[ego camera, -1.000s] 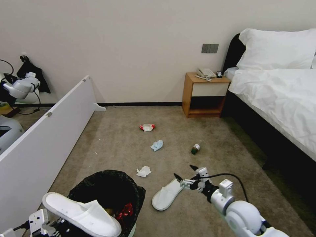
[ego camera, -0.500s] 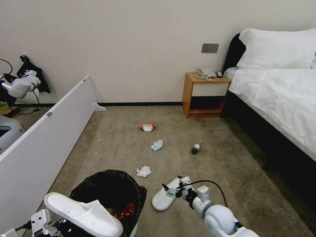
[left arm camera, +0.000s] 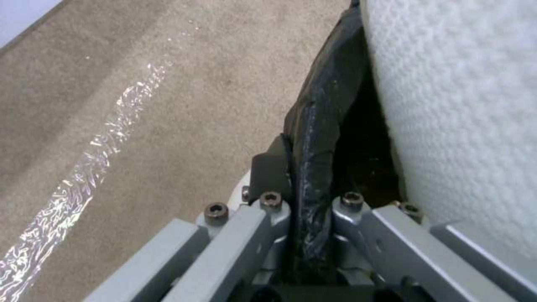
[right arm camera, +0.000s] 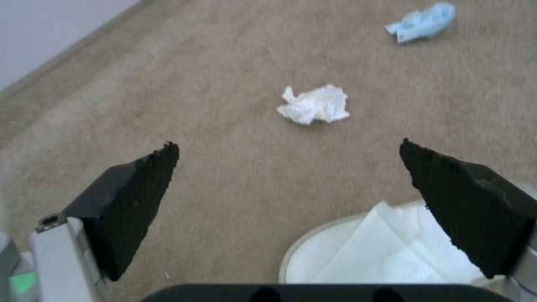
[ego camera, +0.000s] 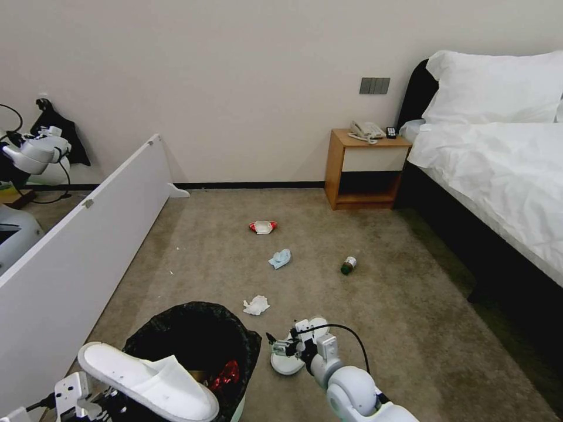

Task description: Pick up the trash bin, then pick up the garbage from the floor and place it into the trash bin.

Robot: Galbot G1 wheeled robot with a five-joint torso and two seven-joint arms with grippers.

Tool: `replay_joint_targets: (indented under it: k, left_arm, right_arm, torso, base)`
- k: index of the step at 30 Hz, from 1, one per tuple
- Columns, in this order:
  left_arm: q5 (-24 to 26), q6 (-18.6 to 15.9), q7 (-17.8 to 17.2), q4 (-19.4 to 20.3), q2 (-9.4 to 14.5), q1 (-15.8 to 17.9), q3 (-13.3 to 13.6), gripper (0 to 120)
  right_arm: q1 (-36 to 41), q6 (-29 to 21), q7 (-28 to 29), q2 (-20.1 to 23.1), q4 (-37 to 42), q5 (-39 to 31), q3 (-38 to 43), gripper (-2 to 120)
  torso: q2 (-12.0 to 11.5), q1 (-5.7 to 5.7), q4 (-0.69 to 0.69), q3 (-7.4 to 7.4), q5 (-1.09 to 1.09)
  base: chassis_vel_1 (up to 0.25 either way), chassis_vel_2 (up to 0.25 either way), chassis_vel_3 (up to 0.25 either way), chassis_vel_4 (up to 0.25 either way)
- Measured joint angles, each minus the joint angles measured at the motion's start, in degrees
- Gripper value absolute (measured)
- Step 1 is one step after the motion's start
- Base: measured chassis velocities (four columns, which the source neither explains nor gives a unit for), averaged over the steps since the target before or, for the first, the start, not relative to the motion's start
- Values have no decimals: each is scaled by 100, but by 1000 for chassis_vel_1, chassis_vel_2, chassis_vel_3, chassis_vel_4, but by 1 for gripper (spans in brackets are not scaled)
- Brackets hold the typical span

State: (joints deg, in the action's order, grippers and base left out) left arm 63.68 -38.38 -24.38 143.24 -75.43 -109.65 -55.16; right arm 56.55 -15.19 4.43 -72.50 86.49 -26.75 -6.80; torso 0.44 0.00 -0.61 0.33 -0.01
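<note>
Though I can read no writing, my head view shows the trash bin (ego camera: 196,343) held up off the floor (ego camera: 381,293), one slipper (ego camera: 146,381) across its rim. Left wrist view: my left gripper (left arm camera: 310,201) pinches its bagged rim. Right wrist view: my right gripper (right arm camera: 288,157) gapes wide, empty, above another slipper (right arm camera: 363,256) beside the bin.

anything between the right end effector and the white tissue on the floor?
Nothing. In the right wrist view the open right end effector faces the white tissue across bare carpet; the slipper lies under its fingers, nearer than the tissue.
</note>
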Motion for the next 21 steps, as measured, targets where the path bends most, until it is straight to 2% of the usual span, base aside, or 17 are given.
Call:
replay_joint_targets:
  k: [13, 21]
  left_arm:
    - [23, 2, 1, 0, 17, -1, -26, 3]
    - [24, 2, 1, 0, 19, 4, -29, 3]
  right_arm:
    - [-32, -456, 328, -109, -404, 357, 232, 100]
    - [-190, -456, 348, -302, -820, 382, 357, 100]
  torso:
    - [0, 0, -1, 0, 1]
    - [0, 0, 0, 0, 1]
  base:
    - [0, 0, 0, 0]
    - [0, 0, 0, 0]
